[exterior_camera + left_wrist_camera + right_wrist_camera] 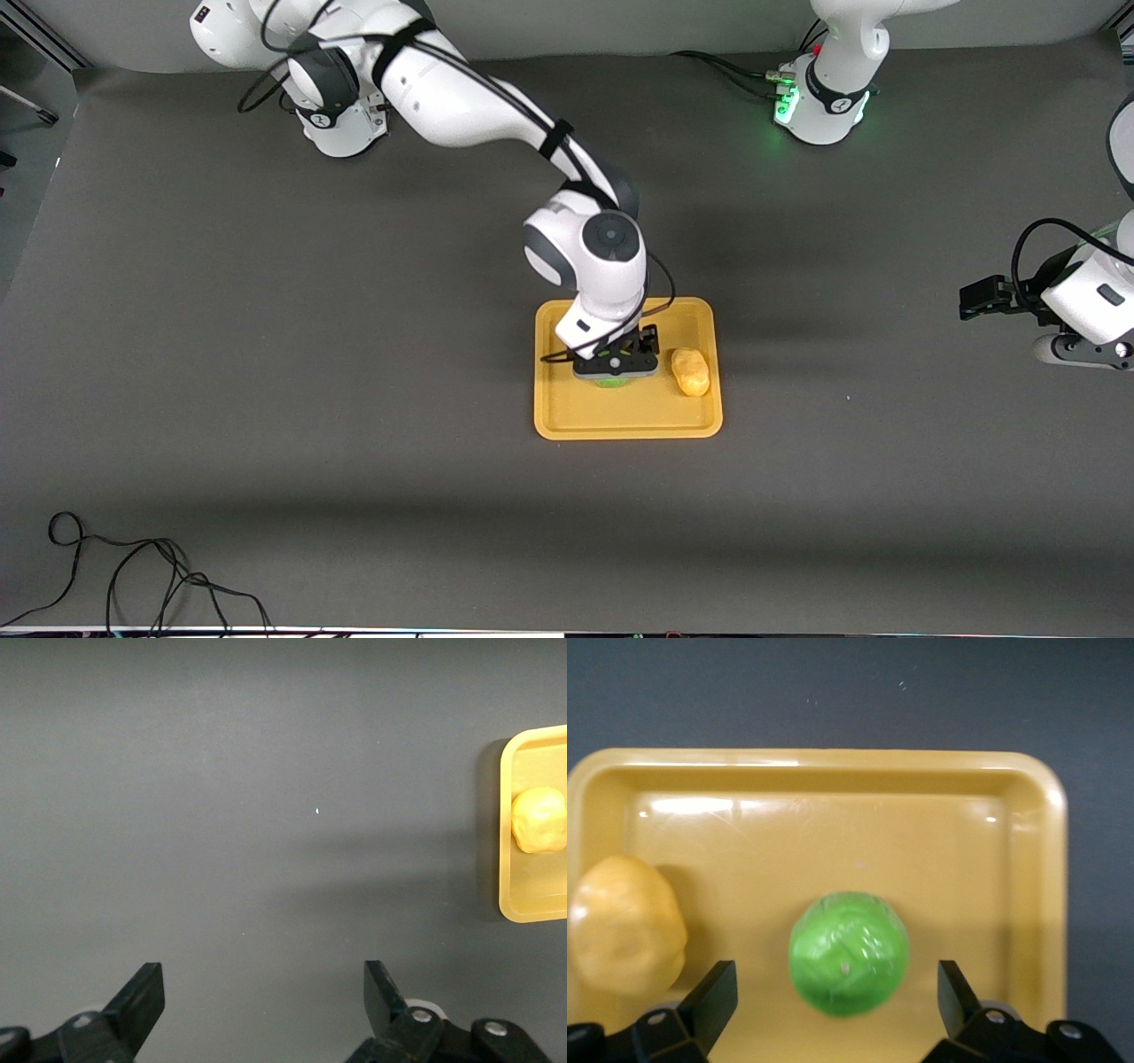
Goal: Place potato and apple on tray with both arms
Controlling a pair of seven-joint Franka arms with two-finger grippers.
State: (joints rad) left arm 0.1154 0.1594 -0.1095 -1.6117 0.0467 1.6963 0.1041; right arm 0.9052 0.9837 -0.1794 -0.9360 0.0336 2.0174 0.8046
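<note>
The orange-yellow tray [620,416] lies mid-table. The yellow-orange potato [690,371] lies on it, toward the left arm's end. The green apple [609,382] lies on the tray beside the potato, mostly hidden under my right gripper [616,365]. In the right wrist view the right gripper [837,992] is open, its fingers on either side of the apple [849,952] and clear of it, with the potato [625,926] beside it on the tray [833,815]. My left gripper [983,299] waits over bare table at the left arm's end. It is open and empty [264,992], with the tray [532,895] and potato [539,819] in sight.
The table is covered with a dark grey mat. A loose black cable [133,576] lies near the front edge at the right arm's end. The two arm bases [819,106] stand along the edge farthest from the front camera.
</note>
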